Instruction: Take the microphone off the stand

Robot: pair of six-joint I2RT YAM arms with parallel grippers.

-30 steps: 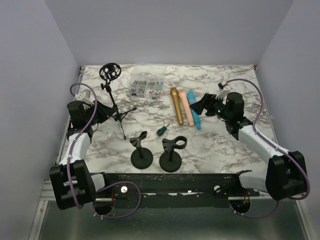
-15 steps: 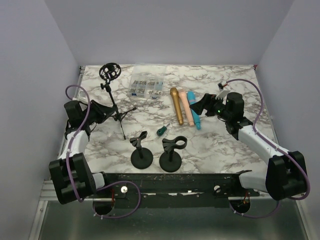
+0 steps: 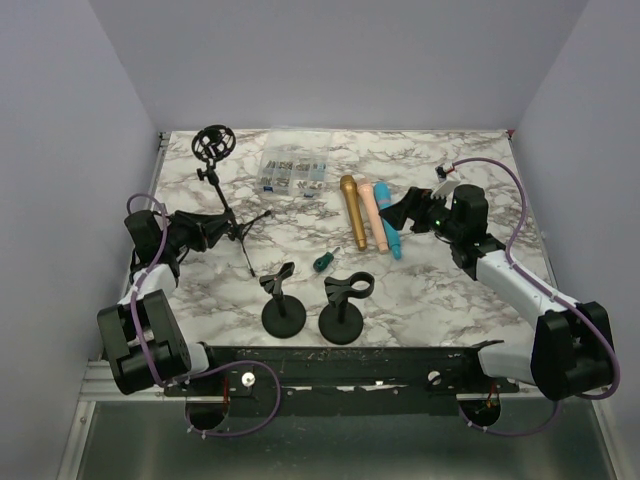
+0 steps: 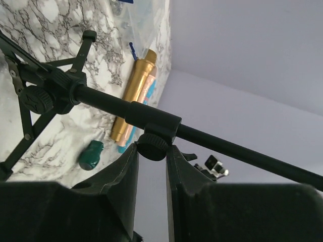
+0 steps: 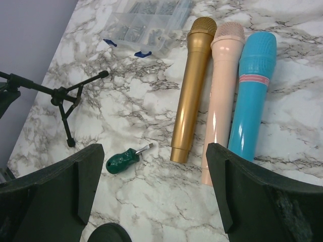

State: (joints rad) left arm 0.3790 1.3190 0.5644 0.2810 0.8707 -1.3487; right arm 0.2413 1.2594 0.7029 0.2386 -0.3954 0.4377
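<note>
Now the left fingers (image 4: pixel 123 186) pinch the tripod stand (image 4: pixel 151 117); the right fingers (image 5: pixel 247 201) stay wide, holding nothing.

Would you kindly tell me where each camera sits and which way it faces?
Top external: above and behind the arms, looking down over the marble table; both arms show.
Left wrist: on the left arm, looking across the tripod stand's pole; its jaws clamp the pole's knob.
Right wrist: on the right arm, looking down at the gold microphone, pink microphone and blue microphone; open jaws below.
Shared: gold microphone and green screwdriver, in all three.
</note>
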